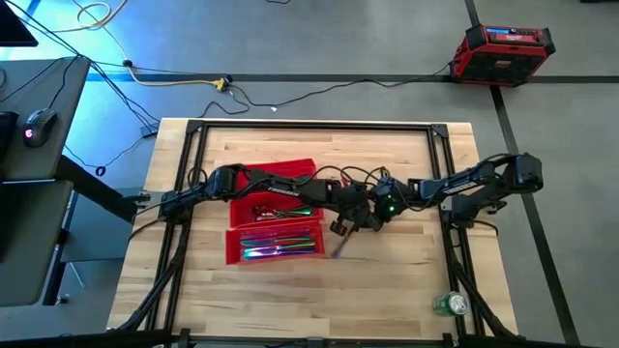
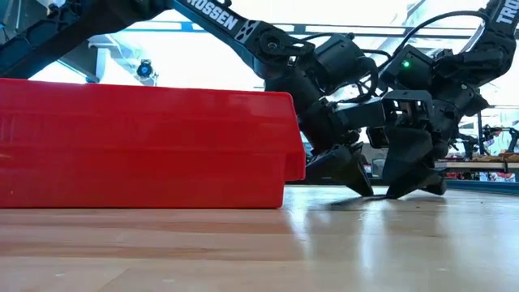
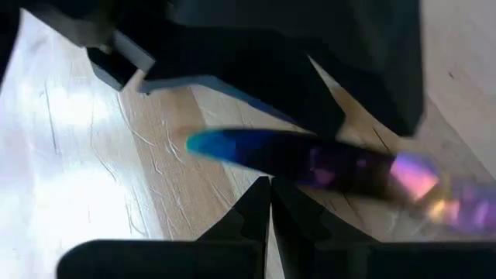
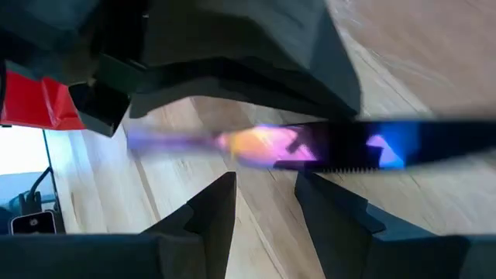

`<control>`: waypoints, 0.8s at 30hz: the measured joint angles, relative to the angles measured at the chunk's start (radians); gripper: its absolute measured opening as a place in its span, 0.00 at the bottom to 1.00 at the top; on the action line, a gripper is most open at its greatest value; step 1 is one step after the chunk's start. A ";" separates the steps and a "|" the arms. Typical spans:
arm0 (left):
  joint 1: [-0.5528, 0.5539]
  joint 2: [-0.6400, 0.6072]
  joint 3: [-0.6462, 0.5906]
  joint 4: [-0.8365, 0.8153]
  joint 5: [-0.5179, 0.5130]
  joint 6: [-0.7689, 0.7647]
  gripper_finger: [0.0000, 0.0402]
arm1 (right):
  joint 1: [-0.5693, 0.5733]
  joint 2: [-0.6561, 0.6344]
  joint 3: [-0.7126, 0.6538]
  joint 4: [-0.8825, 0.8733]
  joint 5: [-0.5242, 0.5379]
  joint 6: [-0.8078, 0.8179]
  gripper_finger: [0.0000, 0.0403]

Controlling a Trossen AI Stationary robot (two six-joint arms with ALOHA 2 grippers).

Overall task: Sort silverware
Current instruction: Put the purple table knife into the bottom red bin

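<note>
Left gripper (image 1: 340, 228): hovering just right of the red tray (image 1: 232, 249), fingers pressed together in its wrist view, pinching nothing, tips just beside a loose piece.
Right gripper (image 1: 372, 220): crowding the left one, fingers slightly spread, nothing held.
Silverware: resting mostly in the tray (image 1: 280, 244); one iridescent piece (image 3: 325, 167) lying flat on the wood, right of the tray.
Risk: likely colliding grippers, both working the same spot; possibly skidding the thin piece instead of lifting it.
Surface: pale wooden table (image 1: 290, 300), black frame rails running along it.
Room: green can (image 1: 450, 304) sitting near the table corner; red case (image 1: 503, 53) standing on grey floor.
</note>
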 joint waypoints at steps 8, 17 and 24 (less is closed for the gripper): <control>-0.003 -0.001 -0.001 0.012 -0.013 -0.069 0.00 | 0.005 -0.038 0.002 -0.039 0.019 -0.003 0.34; -0.006 -0.083 0.003 -0.093 -0.063 -0.158 0.00 | 0.004 -0.239 0.004 -0.347 0.236 0.163 0.34; -0.005 -0.082 0.007 -0.160 -0.050 -0.176 0.00 | 0.047 -0.235 0.006 -0.383 0.331 0.281 0.34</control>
